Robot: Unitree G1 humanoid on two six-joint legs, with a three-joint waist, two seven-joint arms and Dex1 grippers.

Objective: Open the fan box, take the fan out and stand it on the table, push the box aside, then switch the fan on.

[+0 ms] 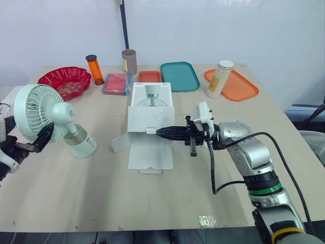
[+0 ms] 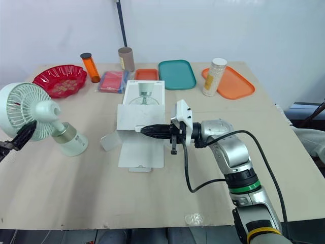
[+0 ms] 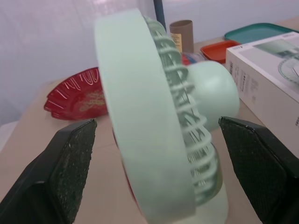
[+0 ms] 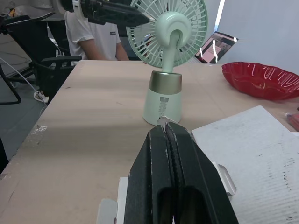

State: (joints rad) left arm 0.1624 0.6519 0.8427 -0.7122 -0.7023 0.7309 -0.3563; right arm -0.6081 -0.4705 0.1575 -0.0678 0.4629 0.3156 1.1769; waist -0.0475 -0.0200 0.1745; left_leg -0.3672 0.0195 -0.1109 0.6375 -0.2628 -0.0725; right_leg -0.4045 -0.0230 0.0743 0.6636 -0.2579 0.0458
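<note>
The pale green fan (image 1: 41,113) stands upright on its base (image 1: 81,143) at the left of the table. My left gripper (image 1: 25,133) is open, with one finger on each side of the fan head (image 3: 154,116) and small gaps showing in the left wrist view. The white fan box (image 1: 151,116) lies open mid-table, its flaps spread toward me. My right gripper (image 1: 158,132) is shut, and its tips rest against the small tab (image 1: 151,130) on the box's front edge. In the right wrist view the shut fingers (image 4: 167,154) point toward the fan.
Along the far edge sit a red bowl (image 1: 65,81), an orange bottle (image 1: 95,69), a brown tube (image 1: 129,61), a red packet (image 1: 117,83), a small orange tray (image 1: 150,77), a teal tray (image 1: 179,76) and an orange tray (image 1: 238,86) with a white bottle (image 1: 220,79). A person (image 4: 93,32) sits beyond the table's left end.
</note>
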